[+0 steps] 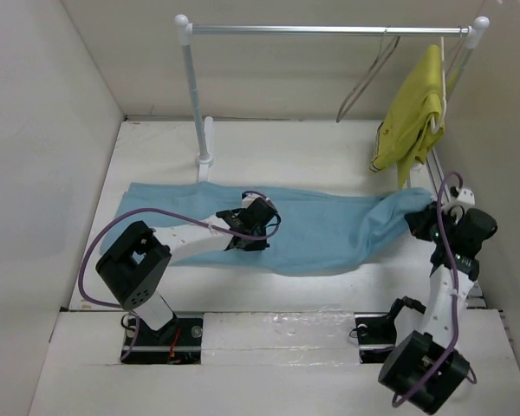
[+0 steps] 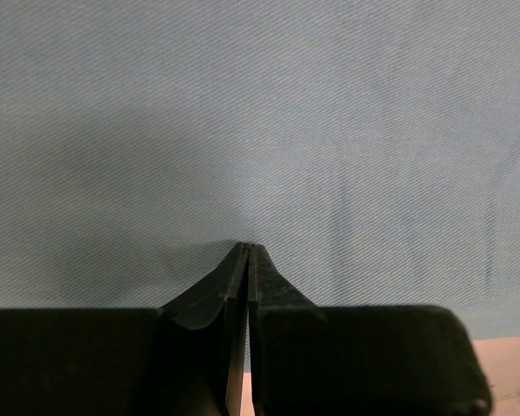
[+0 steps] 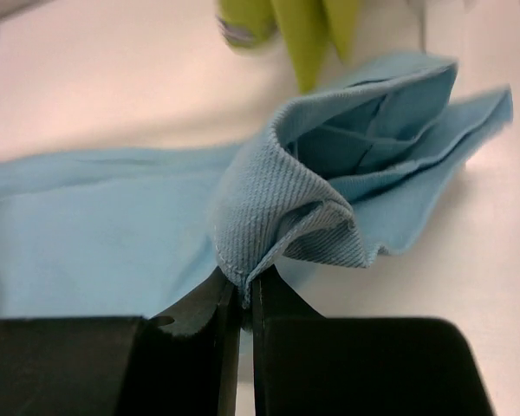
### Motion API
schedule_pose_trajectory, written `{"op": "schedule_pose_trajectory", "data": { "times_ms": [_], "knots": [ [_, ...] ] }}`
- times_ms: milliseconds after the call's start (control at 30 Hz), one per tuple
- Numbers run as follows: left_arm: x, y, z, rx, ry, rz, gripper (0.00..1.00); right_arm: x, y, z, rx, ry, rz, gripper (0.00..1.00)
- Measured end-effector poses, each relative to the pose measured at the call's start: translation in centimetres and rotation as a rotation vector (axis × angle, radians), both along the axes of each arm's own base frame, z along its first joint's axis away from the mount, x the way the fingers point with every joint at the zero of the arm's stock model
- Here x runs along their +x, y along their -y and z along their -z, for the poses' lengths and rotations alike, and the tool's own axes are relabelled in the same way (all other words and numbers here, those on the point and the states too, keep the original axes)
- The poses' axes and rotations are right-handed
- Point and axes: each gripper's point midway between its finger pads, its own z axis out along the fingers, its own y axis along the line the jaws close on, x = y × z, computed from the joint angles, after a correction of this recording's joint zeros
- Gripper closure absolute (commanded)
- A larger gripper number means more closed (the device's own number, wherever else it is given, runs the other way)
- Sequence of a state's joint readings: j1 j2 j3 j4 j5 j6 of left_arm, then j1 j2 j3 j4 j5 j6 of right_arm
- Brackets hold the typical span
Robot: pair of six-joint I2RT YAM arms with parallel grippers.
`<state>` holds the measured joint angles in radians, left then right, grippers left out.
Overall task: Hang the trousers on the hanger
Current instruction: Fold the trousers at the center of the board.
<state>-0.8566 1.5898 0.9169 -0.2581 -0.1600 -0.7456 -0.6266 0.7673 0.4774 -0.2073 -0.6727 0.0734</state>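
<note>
The light blue trousers (image 1: 321, 230) lie stretched left to right across the white table. My left gripper (image 1: 243, 232) rests on their middle part; in the left wrist view its jaws (image 2: 248, 248) are shut, tips pressed on flat cloth (image 2: 260, 113), with no cloth seen between them. My right gripper (image 1: 422, 222) is at the trousers' right end; in the right wrist view it (image 3: 243, 286) is shut on a hemmed fold of the cloth (image 3: 277, 199), lifted and bunched. The grey wire hanger (image 1: 364, 82) hangs empty from the rail at the back.
A white rack with a rail (image 1: 329, 29) and left post (image 1: 193, 95) stands at the back. A yellow-green garment (image 1: 412, 113) hangs on a whitish hanger at the rail's right end, just behind my right gripper. White walls enclose the table.
</note>
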Motion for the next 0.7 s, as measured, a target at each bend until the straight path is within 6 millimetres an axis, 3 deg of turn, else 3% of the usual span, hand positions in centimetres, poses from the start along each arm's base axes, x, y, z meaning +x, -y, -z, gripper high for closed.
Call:
{"op": "schedule_pose_trajectory", "data": {
  "times_ms": [200, 300, 467, 700],
  "knots": [
    [-1.6, 1.6, 0.4, -0.005, -0.001, 0.059, 1.00, 2.0, -2.3, -11.2, -0.120, 0.094, -0.124, 1.00],
    [-3.2, 3.2, 0.7, -0.009, -0.006, 0.111, 1.00, 2.1, -4.1, -15.5, -0.168, 0.156, -0.185, 1.00],
    [-4.7, 5.6, 1.2, -0.014, -0.012, 0.169, 1.00, 1.1, -7.2, -18.4, -0.192, 0.194, -0.262, 1.00],
    [-5.1, 9.3, 1.1, -0.067, -0.023, 0.212, 1.00, -0.6, -7.7, -22.9, -0.233, 0.223, -0.262, 1.00]
  ]
}}
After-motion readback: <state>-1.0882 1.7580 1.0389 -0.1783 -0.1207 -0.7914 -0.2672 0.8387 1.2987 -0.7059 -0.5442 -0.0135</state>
